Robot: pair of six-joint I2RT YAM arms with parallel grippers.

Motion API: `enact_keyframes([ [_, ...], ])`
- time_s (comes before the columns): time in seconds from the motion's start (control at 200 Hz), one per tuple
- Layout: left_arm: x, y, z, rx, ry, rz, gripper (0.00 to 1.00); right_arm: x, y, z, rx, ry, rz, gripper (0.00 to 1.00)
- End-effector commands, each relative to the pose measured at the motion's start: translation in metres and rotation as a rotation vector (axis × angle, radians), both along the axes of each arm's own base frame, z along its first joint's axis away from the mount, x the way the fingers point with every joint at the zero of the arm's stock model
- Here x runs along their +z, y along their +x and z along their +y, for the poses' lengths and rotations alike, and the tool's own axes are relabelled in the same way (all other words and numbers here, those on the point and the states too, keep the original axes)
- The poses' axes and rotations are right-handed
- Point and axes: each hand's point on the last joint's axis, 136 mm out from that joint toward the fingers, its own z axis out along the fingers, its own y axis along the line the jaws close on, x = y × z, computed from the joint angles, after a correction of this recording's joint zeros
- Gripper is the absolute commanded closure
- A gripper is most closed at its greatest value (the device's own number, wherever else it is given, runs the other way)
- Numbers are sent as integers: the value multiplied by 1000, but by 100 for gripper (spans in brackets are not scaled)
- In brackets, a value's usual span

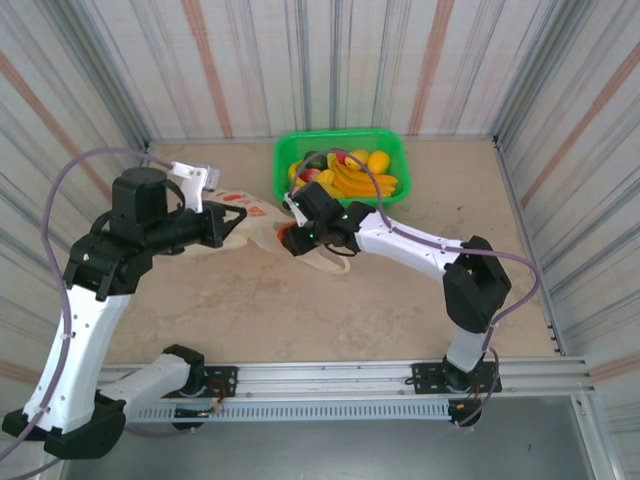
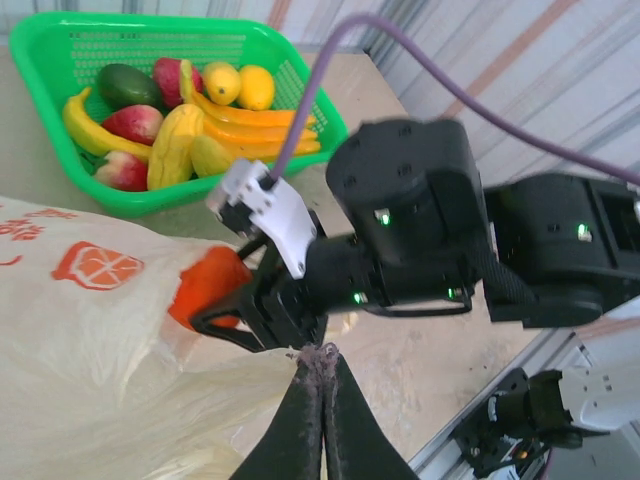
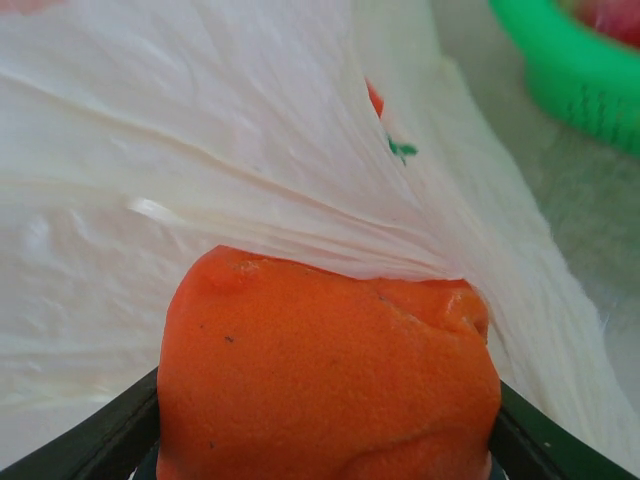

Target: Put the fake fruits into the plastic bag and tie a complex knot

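I log the left arm (image 1: 70, 350) and right arm (image 1: 400, 240) as white link shells between blocky black joint housings, green lights (image 2: 382, 215) dotting the right wrist, a purple-grey cable (image 2: 312, 92) looping off each, the left pincer (image 2: 320, 355) black and tapered, bases on a silver rail (image 1: 330, 378).

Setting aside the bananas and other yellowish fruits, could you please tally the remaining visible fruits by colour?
red fruits, in the green basket: 3
dark green fruit, in the basket: 1
orange fruit, in the right gripper at the plastic bag: 1
Total: 5
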Motion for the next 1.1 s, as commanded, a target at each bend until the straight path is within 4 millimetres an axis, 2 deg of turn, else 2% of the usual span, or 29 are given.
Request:
enact_keyframes([
  [0.0,-10,-8,-5,-68,33,-2,100,21,17,12,-23,42,-41,41],
  [0.125,-11,-9,-12,-107,28,11,100,40,14,34,46,156,-38,39],
  [0.22,-9,-7,-16,-119,22,9,100,50,2,58,116,262,9,38],
  [0.376,2,-5,-21,-140,-5,-9,100,41,-9,87,158,331,76,38],
  [0.446,8,-7,-25,-163,-31,-11,100,34,1,93,100,344,76,38],
  [0.581,26,-18,-33,-225,-86,-42,100,15,39,79,-106,318,68,35],
  [0.646,35,-22,-32,-231,-95,-59,100,13,51,71,-154,320,46,24],
  [0.711,40,-24,-32,-238,-97,-72,100,9,55,69,-158,323,46,17],
  [0.887,38,-20,-28,-203,-65,-81,100,-6,55,60,-179,278,54,10],
  [0.962,36,-16,-20,-159,-30,-89,100,-15,58,42,-226,196,28,7],
  [1.092,36,-9,-4,-65,27,-113,100,-39,63,-5,-321,62,21,6],
])
